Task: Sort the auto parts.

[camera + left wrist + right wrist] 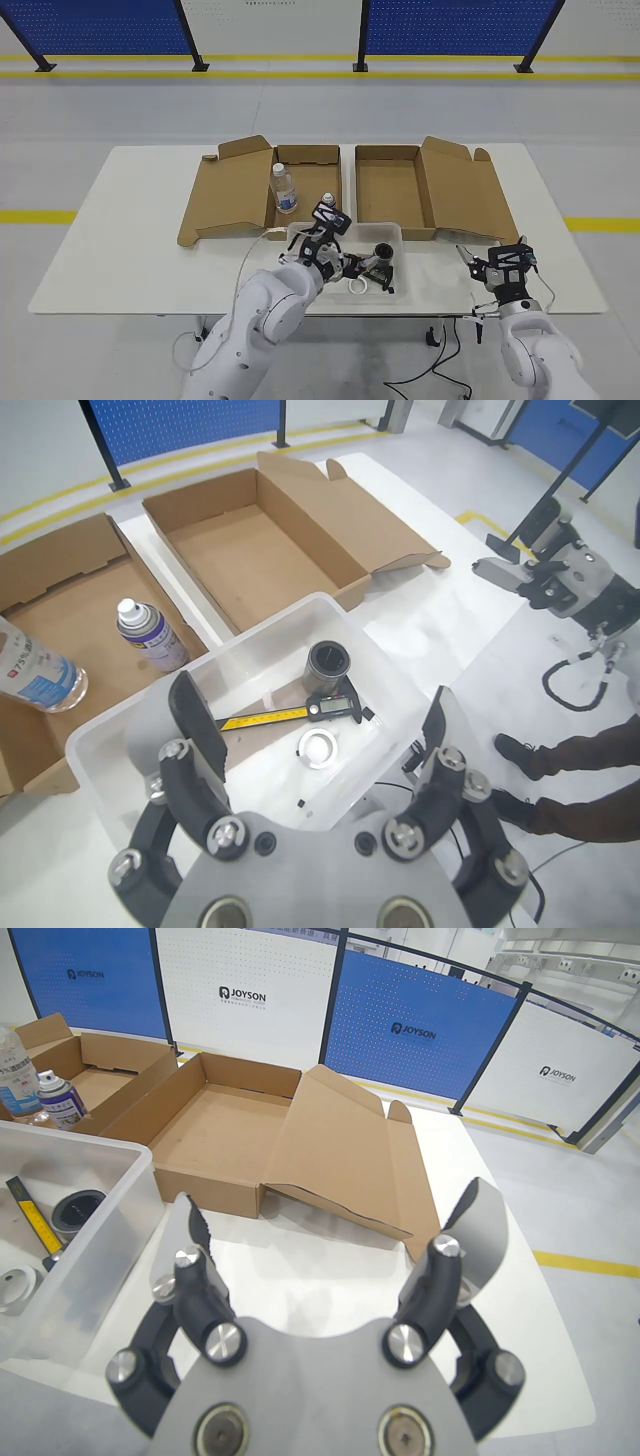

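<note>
Three parts crowd the clear bin (260, 632), lower centre: left gripper (312, 690), open above it, could snag the digital caliper (332, 707) grabbing the linear bearing (325, 667); right gripper (331, 1193) open too.

this looks like an industrial hall or robot test area: smooth grey floor (90, 110) with yellow marking lines (300, 74), blue and white perforated partition panels (380, 1003) on black stands, and one white bench (120, 240).
</note>
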